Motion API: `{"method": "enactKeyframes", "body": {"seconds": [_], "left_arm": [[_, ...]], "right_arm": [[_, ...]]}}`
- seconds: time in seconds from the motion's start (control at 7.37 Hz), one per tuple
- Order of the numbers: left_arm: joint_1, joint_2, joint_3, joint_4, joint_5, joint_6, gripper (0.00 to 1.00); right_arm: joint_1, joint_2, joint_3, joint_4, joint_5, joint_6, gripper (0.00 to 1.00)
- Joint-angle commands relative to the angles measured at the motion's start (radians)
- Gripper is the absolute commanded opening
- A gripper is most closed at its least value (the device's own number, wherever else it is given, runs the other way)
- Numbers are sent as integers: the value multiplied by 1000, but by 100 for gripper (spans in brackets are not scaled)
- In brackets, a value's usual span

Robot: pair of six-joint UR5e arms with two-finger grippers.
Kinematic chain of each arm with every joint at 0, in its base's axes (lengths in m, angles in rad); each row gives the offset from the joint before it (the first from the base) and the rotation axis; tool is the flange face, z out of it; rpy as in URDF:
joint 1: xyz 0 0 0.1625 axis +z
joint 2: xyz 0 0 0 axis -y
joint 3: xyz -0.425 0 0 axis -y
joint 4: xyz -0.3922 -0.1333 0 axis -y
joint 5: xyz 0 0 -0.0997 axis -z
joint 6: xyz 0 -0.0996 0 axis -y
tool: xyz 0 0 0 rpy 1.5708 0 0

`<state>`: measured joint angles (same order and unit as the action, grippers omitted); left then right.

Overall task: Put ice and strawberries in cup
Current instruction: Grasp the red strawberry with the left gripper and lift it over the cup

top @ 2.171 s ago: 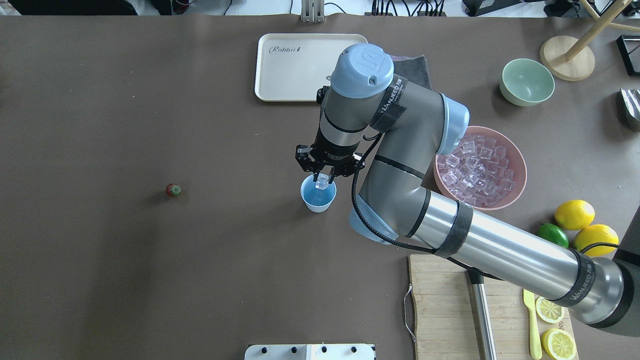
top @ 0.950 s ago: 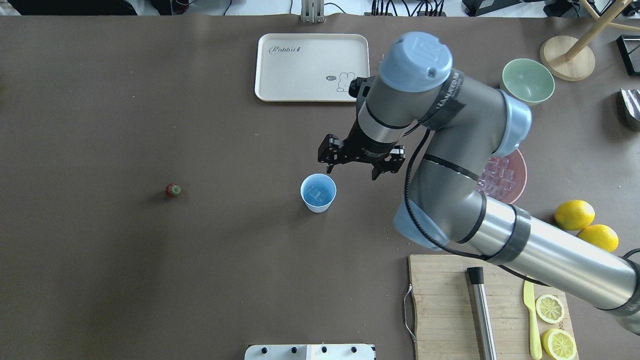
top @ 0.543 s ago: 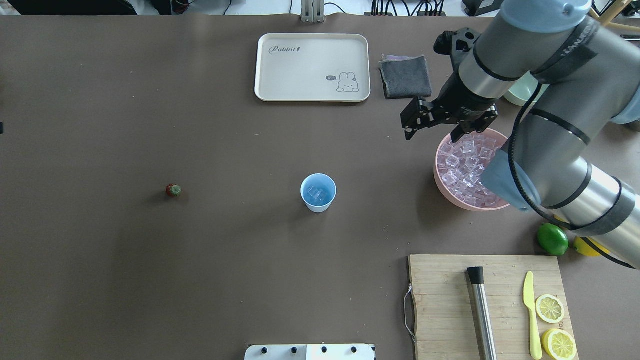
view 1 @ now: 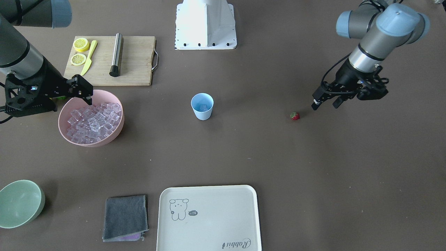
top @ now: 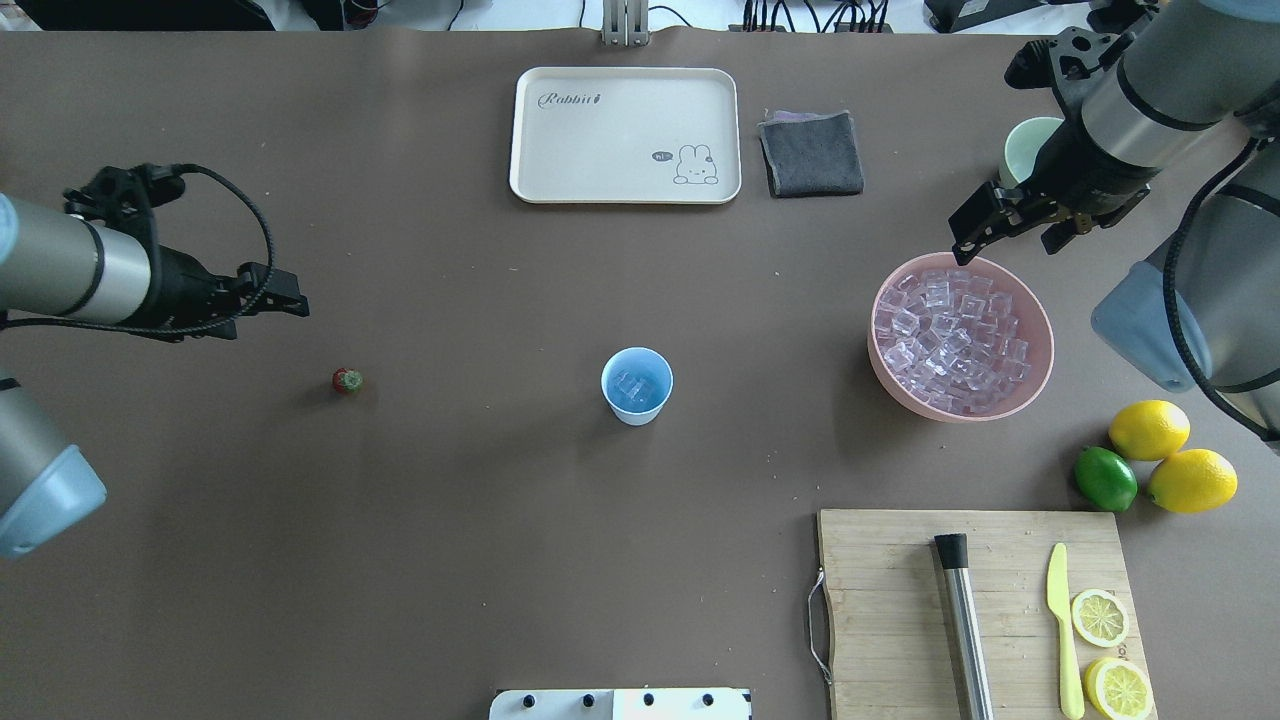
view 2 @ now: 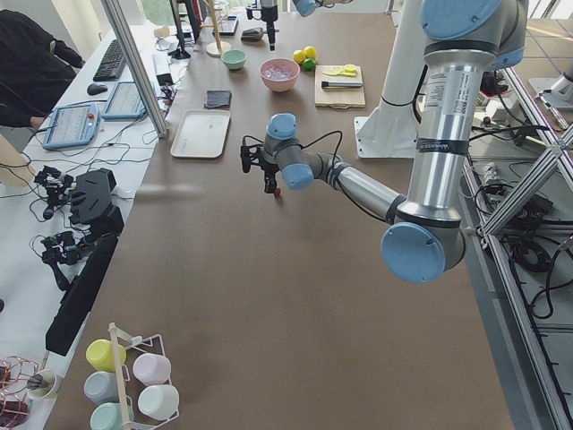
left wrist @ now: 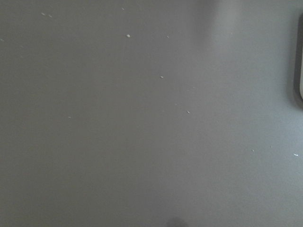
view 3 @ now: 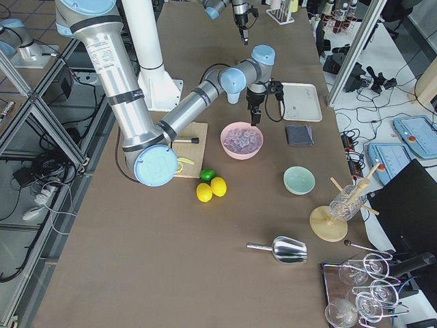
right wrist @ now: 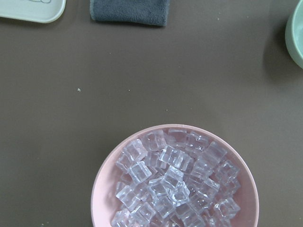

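Observation:
The light blue cup (top: 636, 386) stands mid-table with an ice cube in it; it also shows in the front view (view 1: 202, 106). The ice (top: 948, 328) fills a pink bowl (top: 1040, 340), which also shows in the right wrist view (right wrist: 102, 184). The tiny red strawberry (top: 347, 380) lies on the table left of the cup. My left gripper (view 1: 325, 103) is open and empty, above the table just beside the strawberry (view 1: 294, 115). My right gripper (top: 1003, 243) is open and empty, above the far rim of the pink bowl.
A cream tray (top: 620, 135) and a grey cloth (top: 810, 152) lie at the far side. A pale green bowl (view 1: 19, 202) sits beyond the pink bowl. Two lemons (top: 1150, 428), a lime (top: 1105, 478) and a cutting board (top: 880, 600) with knife and lemon halves are front right.
My right gripper let the ice cube drop into the cup, then swung right to the far side of the pink bowl. My left arm came into view and reached toward the strawberry.

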<state>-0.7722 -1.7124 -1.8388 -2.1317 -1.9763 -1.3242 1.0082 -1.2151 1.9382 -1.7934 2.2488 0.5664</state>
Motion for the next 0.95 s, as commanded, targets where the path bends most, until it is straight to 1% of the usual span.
{"method": "enactKeyframes", "body": {"seconds": [0.0,0.27,0.41,0.54,0.81], "left_arm": [[83,-62,82,0,83,29,91],[97,-67,104,-1,114,65,91],[126,-67,114,-1,143,65,86],[151,-70,131,-1,171,66,84],[157,-59,127,-1,171,69,72]], "right_arm": [[4,-23,-2,0,-1,-26,100],[7,-41,2,2,-3,-45,100],[7,-50,4,3,-1,-45,100],[6,-47,2,3,-1,-45,100],[7,-49,10,2,0,-43,100]]}}
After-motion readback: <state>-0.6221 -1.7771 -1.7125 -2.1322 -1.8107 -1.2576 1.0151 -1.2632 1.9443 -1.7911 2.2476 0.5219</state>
